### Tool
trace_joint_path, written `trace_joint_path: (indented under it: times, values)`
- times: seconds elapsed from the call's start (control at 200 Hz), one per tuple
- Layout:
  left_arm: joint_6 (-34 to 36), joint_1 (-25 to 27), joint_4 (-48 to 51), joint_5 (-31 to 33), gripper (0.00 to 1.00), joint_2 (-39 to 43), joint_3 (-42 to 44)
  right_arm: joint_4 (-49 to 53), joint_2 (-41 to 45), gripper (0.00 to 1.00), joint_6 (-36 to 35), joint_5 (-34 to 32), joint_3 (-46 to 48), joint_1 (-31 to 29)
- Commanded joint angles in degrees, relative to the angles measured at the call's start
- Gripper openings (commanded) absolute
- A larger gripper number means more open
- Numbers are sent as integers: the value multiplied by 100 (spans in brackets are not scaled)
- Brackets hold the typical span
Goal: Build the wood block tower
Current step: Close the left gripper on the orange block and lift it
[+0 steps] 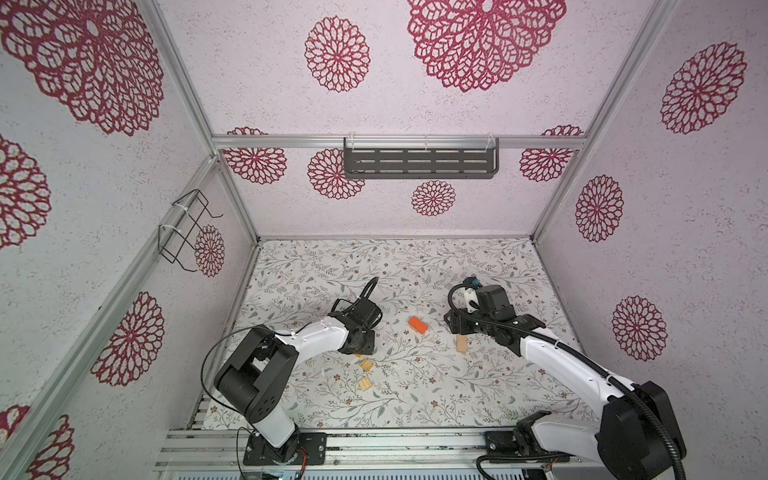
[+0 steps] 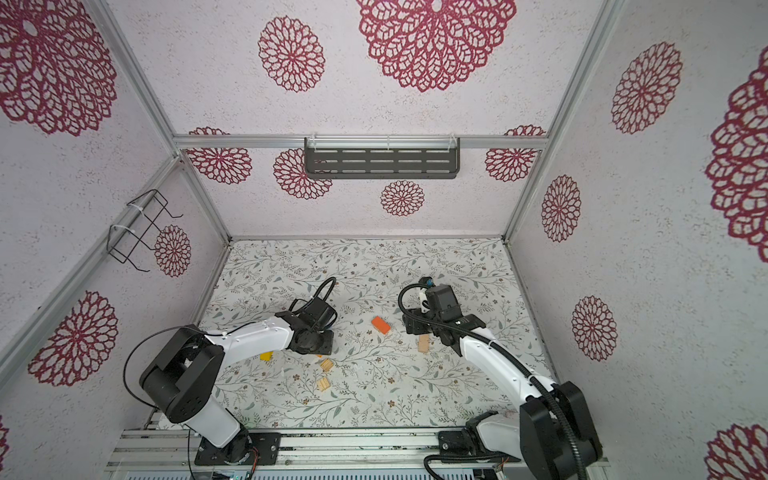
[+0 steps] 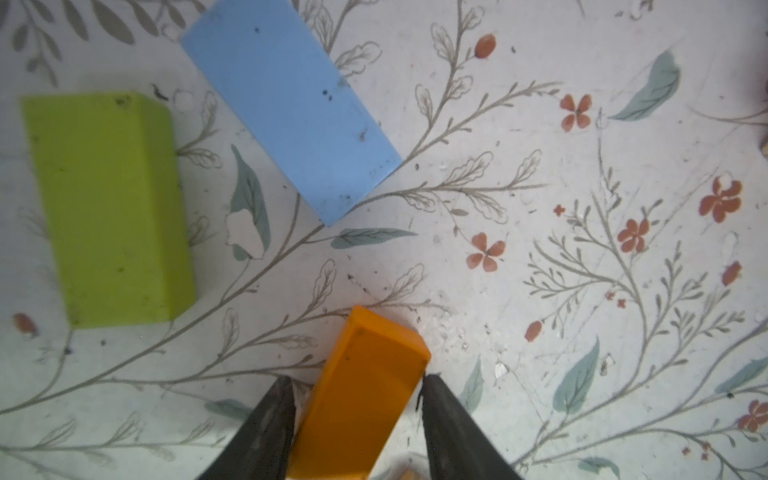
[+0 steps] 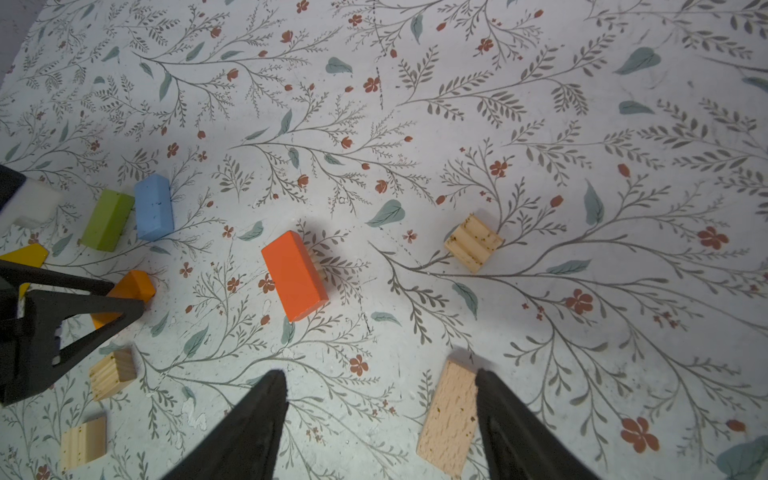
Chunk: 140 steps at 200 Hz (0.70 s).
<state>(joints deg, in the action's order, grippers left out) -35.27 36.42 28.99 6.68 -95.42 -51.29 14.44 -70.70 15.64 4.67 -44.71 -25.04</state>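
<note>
Wood blocks (image 4: 473, 243) lie singly across the worktop (image 4: 540, 104). No tower stands yet, so this looks like the first pick. Left of the red-orange block (image 1: 417, 325) in both top views, the left hand (image 3: 359, 378) straddles the orange block (image 3: 365, 407), which sits skewed between its fingers; I cannot tell whether it is clamped. The green block (image 3: 108, 208) and blue block (image 3: 291, 108) lie just beyond. Right of the red-orange block, the right hand (image 4: 379, 371) hangs open with the plain tan block (image 4: 451, 419) on the worktop below, probably lined up for pickup.

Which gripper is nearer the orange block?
Left. The left gripper straddles the orange block; the right gripper is apart from it, open well above the worktop.
</note>
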Motion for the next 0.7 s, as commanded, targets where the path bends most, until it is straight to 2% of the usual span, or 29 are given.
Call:
trace_joint_path:
  times: [0.0,0.315,0.475,0.695]
  values:
    - [106,-24,-131,-17,47,-113,-110,48,9,75,-16,-54,-152,19]
    - [146,-30,-83,-88,29,-52,-140,9,-40,75,-8,-18,-180,18]
    - [203,-28,133,-81,29,64,-295,-56,-52,76,-8,158,-172,18]
    - [332,-13,578,-140,29,337,-777,-220,107,86,116,155,-112,37]
